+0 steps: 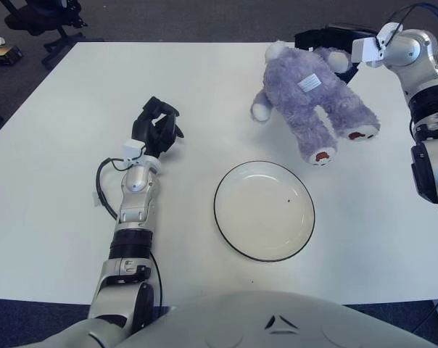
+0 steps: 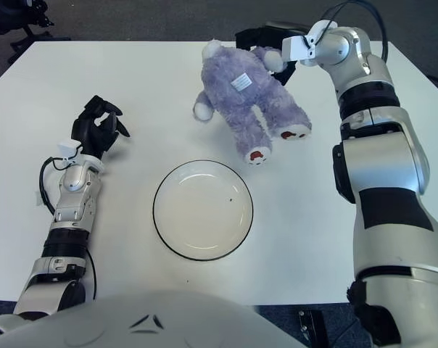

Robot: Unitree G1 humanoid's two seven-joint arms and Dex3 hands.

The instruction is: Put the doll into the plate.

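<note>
Now gripping the purple doll (image 1: 313,98) near its head with the right hand (image 2: 273,40); best lifted clear, centred above the plate (image 1: 226,217). Left hand (image 1: 155,127) curled, empty, left of the plate.

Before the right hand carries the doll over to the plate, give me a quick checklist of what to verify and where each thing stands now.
1. Right hand on the doll: it is at the doll's head end, but the fingers are mostly hidden behind it. Cannot tell if the grip is firm.
2. Plate free of objects: ok, only a tiny dark speck inside.
3. Doll out of the plate: ok, it shows beyond the plate's far rim, feet toward it.
4. Table between doll and plate unobstructed: ok.
5. Left hand out of the way: ok, it shows left of the plate.
</note>
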